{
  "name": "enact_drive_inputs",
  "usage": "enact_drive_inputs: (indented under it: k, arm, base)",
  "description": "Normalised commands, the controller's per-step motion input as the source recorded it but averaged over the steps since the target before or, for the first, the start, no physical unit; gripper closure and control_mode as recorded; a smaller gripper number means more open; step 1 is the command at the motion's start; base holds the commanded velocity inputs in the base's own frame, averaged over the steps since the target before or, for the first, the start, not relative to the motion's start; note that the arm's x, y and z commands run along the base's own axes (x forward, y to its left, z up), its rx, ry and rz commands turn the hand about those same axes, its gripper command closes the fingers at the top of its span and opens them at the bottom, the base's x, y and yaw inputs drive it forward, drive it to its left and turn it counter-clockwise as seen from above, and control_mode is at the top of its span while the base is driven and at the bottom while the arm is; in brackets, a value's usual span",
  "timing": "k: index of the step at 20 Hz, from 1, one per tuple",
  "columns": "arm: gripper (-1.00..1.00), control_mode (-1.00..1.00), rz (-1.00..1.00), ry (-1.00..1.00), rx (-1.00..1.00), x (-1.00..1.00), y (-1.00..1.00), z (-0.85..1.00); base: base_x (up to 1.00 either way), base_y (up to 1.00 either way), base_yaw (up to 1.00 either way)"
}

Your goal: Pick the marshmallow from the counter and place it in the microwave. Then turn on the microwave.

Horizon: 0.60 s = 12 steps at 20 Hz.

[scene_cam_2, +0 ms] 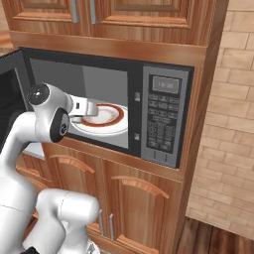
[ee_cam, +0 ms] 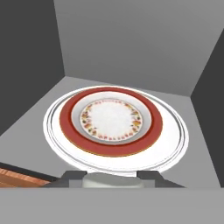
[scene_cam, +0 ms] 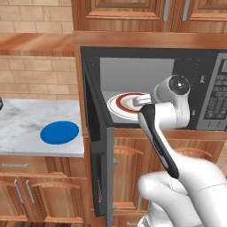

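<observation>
Reaching into the open microwave [scene_cam_2: 163,116], the gripper [ee_cam: 113,179] grasps the marshmallow [ee_cam: 113,180] between its fingertips, just near of the red-rimmed plate [ee_cam: 111,120] (grey walls all round). Left lies the marble counter [scene_cam: 26,119] bearing a blue plate [scene_cam: 59,132].

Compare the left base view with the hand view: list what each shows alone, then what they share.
Left base view alone: the blue plate on the marble counter, the open microwave door and the keypad.
Hand view alone: the marshmallow between the fingertips of the gripper.
Both: the red-rimmed plate inside the microwave.
</observation>
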Motion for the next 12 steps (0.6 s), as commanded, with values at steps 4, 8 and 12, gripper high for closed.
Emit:
enact_drive_inputs:
  k: [4,8,12]
  arm:
    - [1.0,-1.0,0.0,0.0,0.0,0.22,0.0,-0.08]
    - [1.0,-1.0,0.0,0.0,0.0,0.22,0.0,-0.01]
    - [1.0,-1.0,0.0,0.0,0.0,0.2,0.0,0.0]
  base:
    - [0.0,0.0,0.0]
    - [0.0,0.0,0.0]
    - [0.0,0.0,0.0]
